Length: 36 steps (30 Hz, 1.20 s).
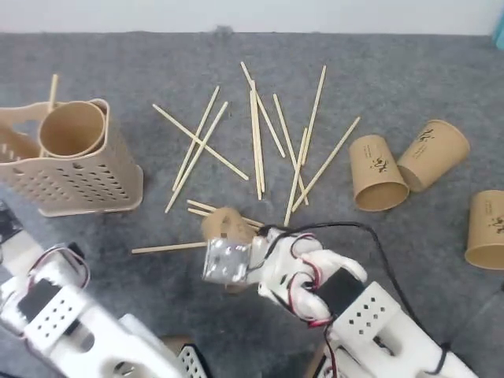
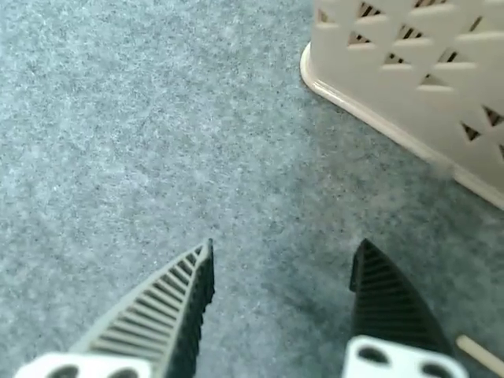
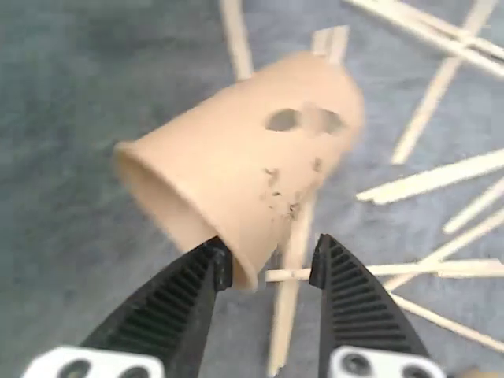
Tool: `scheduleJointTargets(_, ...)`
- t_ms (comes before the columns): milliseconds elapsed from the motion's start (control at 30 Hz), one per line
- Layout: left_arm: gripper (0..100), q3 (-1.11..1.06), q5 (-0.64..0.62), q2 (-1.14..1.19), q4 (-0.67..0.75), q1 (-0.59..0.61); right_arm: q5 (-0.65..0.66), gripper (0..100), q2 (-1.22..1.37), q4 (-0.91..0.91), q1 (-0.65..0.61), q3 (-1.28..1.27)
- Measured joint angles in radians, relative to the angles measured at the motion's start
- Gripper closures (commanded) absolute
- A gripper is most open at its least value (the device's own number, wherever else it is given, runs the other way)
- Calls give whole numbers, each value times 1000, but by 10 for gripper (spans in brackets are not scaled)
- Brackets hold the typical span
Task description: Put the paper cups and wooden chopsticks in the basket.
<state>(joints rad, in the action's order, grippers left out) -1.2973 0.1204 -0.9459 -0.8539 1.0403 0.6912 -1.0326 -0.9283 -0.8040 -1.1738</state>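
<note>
Grey carpet (image 3: 63, 94), paper cup (image 3: 252, 157) sideways, mouth facing left in right wrist view.

- Soft, even light fills the high view; the grey mat (image 1: 378, 71) reads darker near the arms.
- Chopsticks (image 1: 256, 142) and paper cups (image 1: 376, 172) throw faint, short shadows.
- Thin shade hugs the basket (image 2: 409, 71) base.

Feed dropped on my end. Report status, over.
Left gripper open, empty, beside basket. Right gripper open at rim of tipped paper cup. Loose chopsticks beneath the cup.
</note>
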Motion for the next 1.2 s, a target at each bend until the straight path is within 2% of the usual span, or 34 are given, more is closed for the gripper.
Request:
scheduleJointTargets(200, 732, -17, 32, -8, 0, 0, -66, 831, -3, 183, 58, -101)
scheduleJointTargets(300, 732, -51, 37, -80, 0, 0, -100, 898, -5, 239, 64, -106)
scheduleJointTargets(433, 732, -112, 37, -262, -51, -5, -117, 985, -5, 288, 64, -107)
scheduleJointTargets(667, 732, -209, 37, -637, -215, -34, -120, 990, -5, 290, 64, -106)
scheduleJointTargets(833, 732, -238, 37, -789, -255, -35, -120, 990, -3, 209, 64, 3)
scheduleJointTargets(967, 732, -238, 37, -799, -256, -35, -132, 990, 17, 103, 64, 161)
scheduleJointTargets(1200, 732, -245, 37, -802, -256, -44, -255, 990, 365, -173, 104, 654)
